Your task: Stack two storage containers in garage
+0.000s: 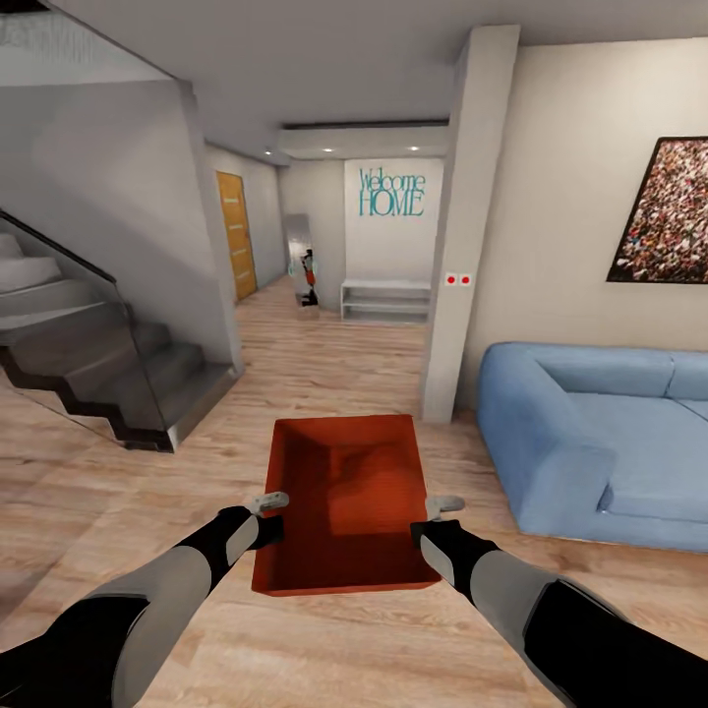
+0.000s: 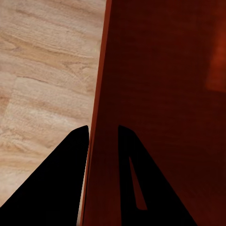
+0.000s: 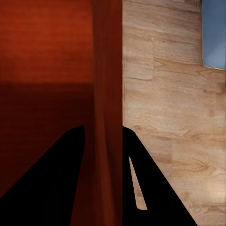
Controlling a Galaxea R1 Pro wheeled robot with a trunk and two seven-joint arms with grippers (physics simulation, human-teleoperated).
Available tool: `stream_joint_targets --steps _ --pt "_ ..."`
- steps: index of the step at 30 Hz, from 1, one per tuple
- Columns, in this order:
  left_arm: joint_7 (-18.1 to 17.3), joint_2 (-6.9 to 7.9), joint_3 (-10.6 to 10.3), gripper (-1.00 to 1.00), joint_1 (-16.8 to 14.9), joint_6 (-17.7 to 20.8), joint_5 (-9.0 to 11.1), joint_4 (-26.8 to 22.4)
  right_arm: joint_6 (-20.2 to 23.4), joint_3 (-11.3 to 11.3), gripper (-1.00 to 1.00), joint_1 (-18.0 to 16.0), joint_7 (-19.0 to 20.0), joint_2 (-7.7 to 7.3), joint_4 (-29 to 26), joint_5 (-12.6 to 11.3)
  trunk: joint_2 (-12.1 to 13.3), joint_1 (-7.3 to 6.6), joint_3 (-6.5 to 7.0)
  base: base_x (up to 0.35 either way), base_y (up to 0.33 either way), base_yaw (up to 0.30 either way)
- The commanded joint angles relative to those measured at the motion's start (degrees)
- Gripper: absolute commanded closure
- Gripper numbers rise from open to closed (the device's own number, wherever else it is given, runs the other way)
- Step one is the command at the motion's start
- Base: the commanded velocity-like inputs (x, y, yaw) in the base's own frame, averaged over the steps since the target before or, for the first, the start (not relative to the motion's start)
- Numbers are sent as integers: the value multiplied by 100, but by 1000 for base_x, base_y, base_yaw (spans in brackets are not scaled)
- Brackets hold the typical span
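One orange-red open-top storage container (image 1: 346, 501) hangs in front of me above the light wood plank floor of the living room, carried between both arms. My left gripper (image 1: 267, 515) is shut on its left wall; in the left wrist view the wall (image 2: 96, 117) runs between the two dark fingers (image 2: 61, 174). My right gripper (image 1: 439, 519) is shut on the right wall, which the right wrist view shows (image 3: 107, 117) pinched between its fingers (image 3: 141, 179). The container looks empty.
A blue sofa (image 1: 600, 433) stands close at the right. A white pillar (image 1: 462, 226) rises just ahead right of the container. A staircase with a glass rail (image 1: 98, 344) fills the left. A hallway with an orange door (image 1: 234, 231) and a white bench (image 1: 385, 300) lies ahead.
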Motion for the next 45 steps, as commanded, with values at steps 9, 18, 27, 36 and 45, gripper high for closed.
stream_joint_targets --steps 9,18,27,36,45 --pt "89 -2 169 100 -5 41 -160 -17 35 135 100 -3 8 16 -54 -91 -13 7 -13 323 0 69" --pt "89 -4 169 100 -5 41 -160 -14 35 135 100 -3 8 16 -54 -91 -13 7 -13 323 0 0" --pt "89 -2 169 100 -5 38 -160 -14 35 135 100 -3 8 16 -54 -91 -13 7 -13 323 0 0" --pt "89 -2 169 100 -5 39 -160 -11 26 135 100 -3 8 16 -54 -98 -13 7 -13 323 0 2" --pt "89 -2 169 100 -5 38 -160 -13 26 135 100 -3 8 16 -54 -99 -13 7 -13 323 0 200"
